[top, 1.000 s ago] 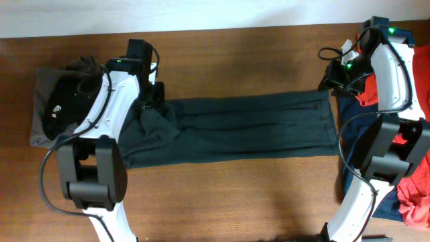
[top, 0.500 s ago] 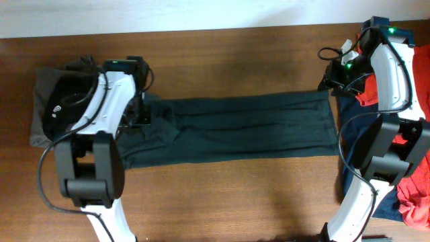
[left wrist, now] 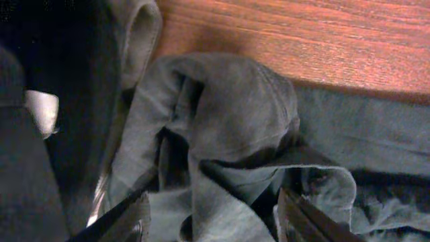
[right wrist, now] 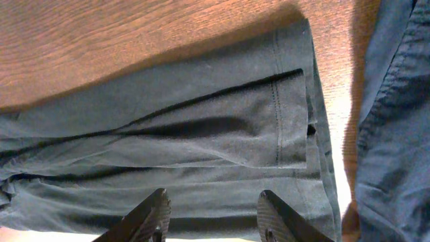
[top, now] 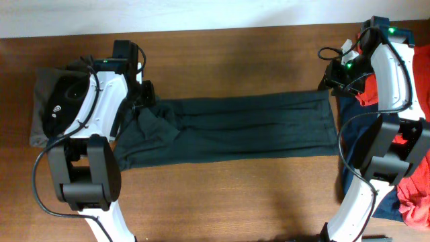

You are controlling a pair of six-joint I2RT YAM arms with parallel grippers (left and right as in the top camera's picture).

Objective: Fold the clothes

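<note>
The dark green T-shirt (top: 242, 128) lies folded into a long band across the middle of the table. Its left end is bunched into a rumpled lump (top: 156, 124). My left gripper (top: 140, 101) hovers over that end, jaws apart. In the left wrist view my left gripper (left wrist: 215, 218) straddles the crumpled folds (left wrist: 228, 114) without pinching them. My right gripper (top: 331, 84) is at the band's far right corner. In the right wrist view my right gripper (right wrist: 215, 215) stands open just above the flat hemmed end (right wrist: 201, 128), with nothing between the fingers.
A heap of grey and black garments (top: 57, 101) lies at the left edge, close to my left arm. Red (top: 413, 195) and navy clothes (right wrist: 396, 121) lie at the right edge under my right arm. Bare wood (top: 235, 60) runs along the far side.
My left gripper dipped onto the shirt's left end, then drew back toward the far side with its jaws apart. The cloth there lies slightly further left. The right arm has not moved.
</note>
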